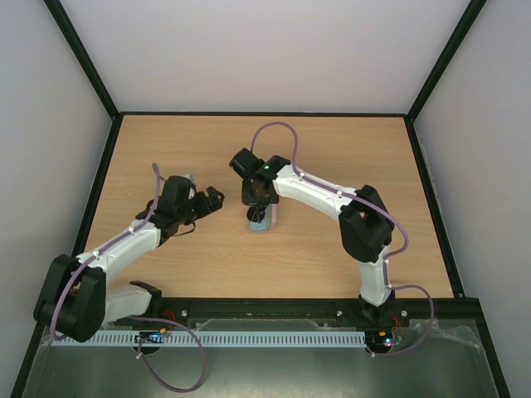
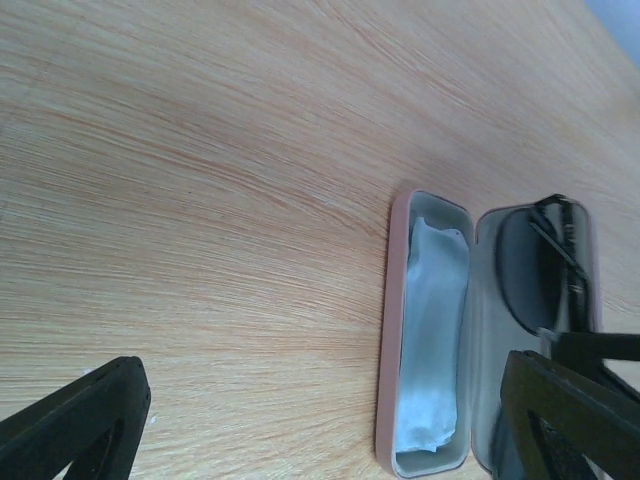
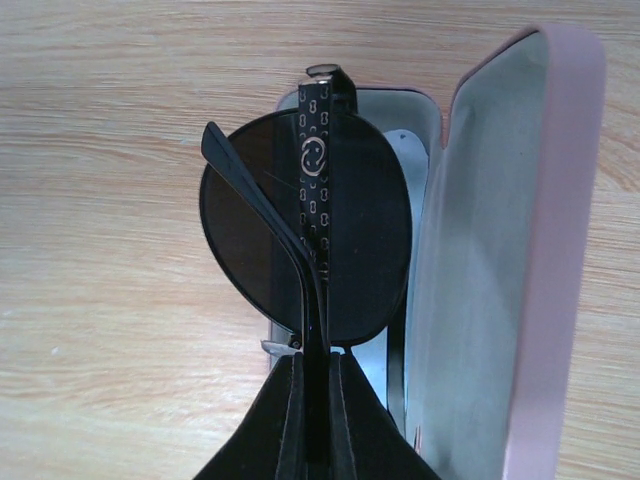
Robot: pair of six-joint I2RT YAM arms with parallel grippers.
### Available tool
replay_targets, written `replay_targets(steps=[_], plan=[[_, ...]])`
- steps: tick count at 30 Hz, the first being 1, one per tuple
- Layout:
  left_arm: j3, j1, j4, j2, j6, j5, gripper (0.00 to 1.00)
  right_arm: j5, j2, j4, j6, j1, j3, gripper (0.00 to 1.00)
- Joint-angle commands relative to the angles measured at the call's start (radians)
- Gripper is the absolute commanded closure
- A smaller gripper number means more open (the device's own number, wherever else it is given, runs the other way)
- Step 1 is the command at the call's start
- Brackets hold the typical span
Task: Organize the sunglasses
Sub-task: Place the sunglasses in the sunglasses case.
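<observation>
Pink case (image 3: 560,250), one only, lies open under the right gripper (image 3: 310,372), whose fingers are clamped on the middle of the single pair of sunglasses (image 3: 305,230). The folded pair's long axis runs along the case. One blue cloth (image 2: 430,350) lies inside. The left gripper (image 2: 325,370) is spread wide and holds nothing.
</observation>
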Motion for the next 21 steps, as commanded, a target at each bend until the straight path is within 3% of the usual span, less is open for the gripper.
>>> replay_targets(steps=[1, 21], plan=[[-0.031, 0.013, -0.008, -0.043, 0.011, 0.044, 0.01, 0.100, 0.068, -0.111, 0.008, 0.012, 0.063, 0.99], [-0.062, 0.036, -0.021, -0.080, 0.022, 0.052, 0.01, 0.150, 0.228, -0.122, -0.039, 0.011, 0.140, 0.99]])
